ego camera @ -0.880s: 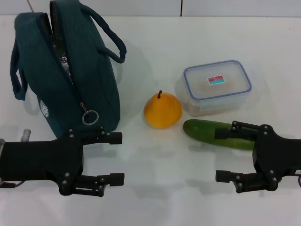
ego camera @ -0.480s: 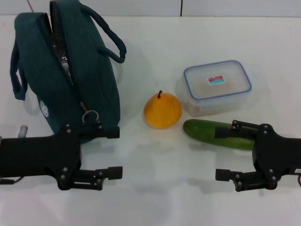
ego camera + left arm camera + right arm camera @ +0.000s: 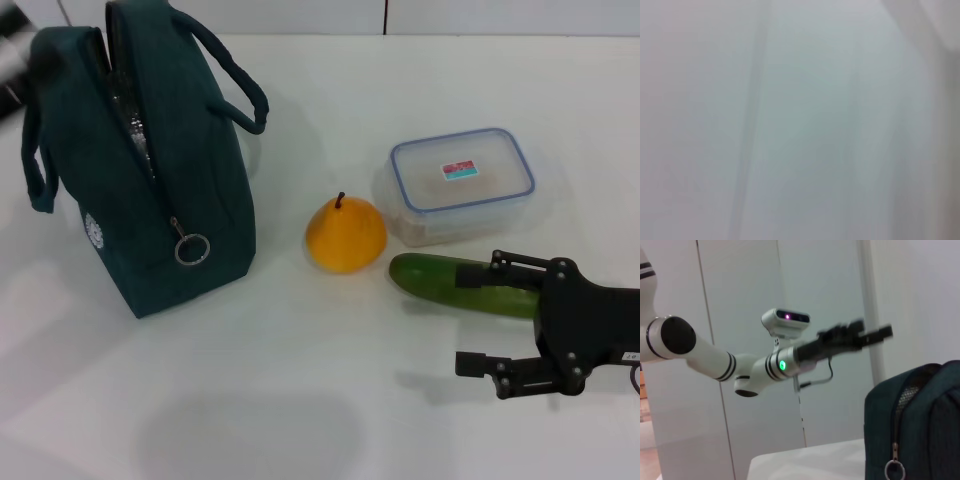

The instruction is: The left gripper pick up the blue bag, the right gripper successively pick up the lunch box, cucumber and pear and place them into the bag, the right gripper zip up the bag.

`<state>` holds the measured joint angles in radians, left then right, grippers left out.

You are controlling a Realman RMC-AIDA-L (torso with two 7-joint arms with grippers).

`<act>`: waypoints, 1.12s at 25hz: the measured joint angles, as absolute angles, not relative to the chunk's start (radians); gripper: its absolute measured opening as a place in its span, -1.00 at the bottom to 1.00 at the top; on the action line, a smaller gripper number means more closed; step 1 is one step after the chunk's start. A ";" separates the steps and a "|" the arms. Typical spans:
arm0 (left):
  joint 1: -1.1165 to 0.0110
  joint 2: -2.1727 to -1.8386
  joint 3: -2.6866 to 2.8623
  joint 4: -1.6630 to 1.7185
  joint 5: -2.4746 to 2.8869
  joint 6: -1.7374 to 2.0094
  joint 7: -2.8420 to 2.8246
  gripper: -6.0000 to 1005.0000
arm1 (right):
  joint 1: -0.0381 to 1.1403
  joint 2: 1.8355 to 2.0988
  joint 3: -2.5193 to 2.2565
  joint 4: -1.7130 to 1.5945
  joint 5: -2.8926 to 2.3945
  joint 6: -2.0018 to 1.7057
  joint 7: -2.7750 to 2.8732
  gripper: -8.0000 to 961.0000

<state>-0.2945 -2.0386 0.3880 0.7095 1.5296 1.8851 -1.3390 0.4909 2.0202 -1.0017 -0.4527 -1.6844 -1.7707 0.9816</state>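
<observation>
On the white table (image 3: 330, 400), I saw the blue bag (image 3: 170, 190) standing unzipped at upper left. My right gripper (image 3: 480, 315) sat lower right, fingers spread wide beside the cucumber (image 3: 440, 280); the left gripper (image 3: 865, 335) hung raised, spread unclear.

white table (image 3: 330, 400) w/ pale wall panels (image 3: 750, 300) behind it, vertical seams btwn panels.

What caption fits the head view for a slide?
Open black right end effector over the long green cucumber, beside yellow-orange pear, clear lunch box, teal fabric bag.

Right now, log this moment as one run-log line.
left gripper: raised above table, holding nothing | right gripper: open, by cucumber | blue bag: unzipped | pear, lunch box: on table
</observation>
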 joint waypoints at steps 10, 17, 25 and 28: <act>-0.409 -1.995 0.287 0.760 1.529 1.586 -1.697 0.66 | 0.493 2.022 -1.001 -0.438 -1.684 -1.757 0.982 0.79; -0.482 -1.916 0.311 0.937 1.722 1.486 -2.064 0.65 | 0.489 2.022 -1.002 -0.438 -1.684 -1.755 0.979 0.79; -0.485 -1.810 0.589 1.252 2.028 1.573 -2.662 0.63 | 0.483 2.023 -0.995 -0.415 -1.683 -1.756 0.953 0.79; -0.497 -1.807 0.616 1.275 2.127 1.636 -2.742 0.63 | 0.484 2.023 -0.999 -0.414 -1.683 -1.758 0.950 0.79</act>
<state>-0.4967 -1.8067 0.6157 1.2753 2.1275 1.6364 -2.7418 0.4841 2.0232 -0.9995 -0.4140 -1.6831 -1.7582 0.9497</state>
